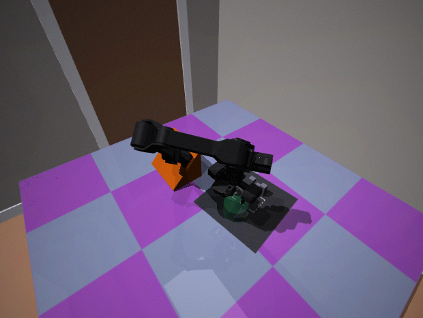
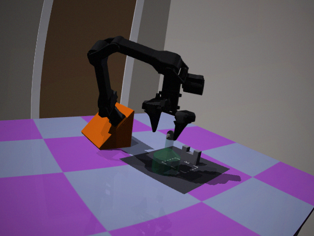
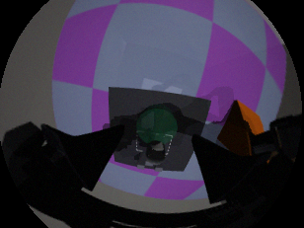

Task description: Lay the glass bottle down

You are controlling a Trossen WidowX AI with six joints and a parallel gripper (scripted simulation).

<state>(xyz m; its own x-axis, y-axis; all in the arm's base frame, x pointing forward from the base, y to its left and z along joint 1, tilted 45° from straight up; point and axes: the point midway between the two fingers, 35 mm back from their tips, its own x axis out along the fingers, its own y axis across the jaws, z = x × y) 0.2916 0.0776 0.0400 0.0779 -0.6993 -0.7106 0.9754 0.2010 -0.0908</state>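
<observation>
No readable lettering or brand on show | green glass bottle (image 1: 235, 207) (image 2: 166, 161) (image 3: 157, 125) stands upright on the dark mat (image 1: 254, 239) (image 2: 184, 186) (image 3: 123, 105), right of centre in the exterior frame | grey U-shaped rest (image 2: 196, 156) just beyond, to its right | orange block (image 1: 170, 170) (image 2: 94, 131) (image 3: 242, 127) left of the bottle there | claw (image 1: 239, 195) (image 2: 164, 135) (image 3: 159, 133) wide open above, nothing gripped

Top, exterior — oblique, wider; wrist — downward, close

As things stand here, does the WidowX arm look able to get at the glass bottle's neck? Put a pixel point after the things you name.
Probably yes: the open jaws point down above the upright bottle (image 1: 235, 207) (image 2: 166, 162) (image 3: 157, 126), and nothing visible blocks the neck (image 2: 169, 143). One fingertip looks close to its top in the exterior view, so careful centring seems wise.
</observation>
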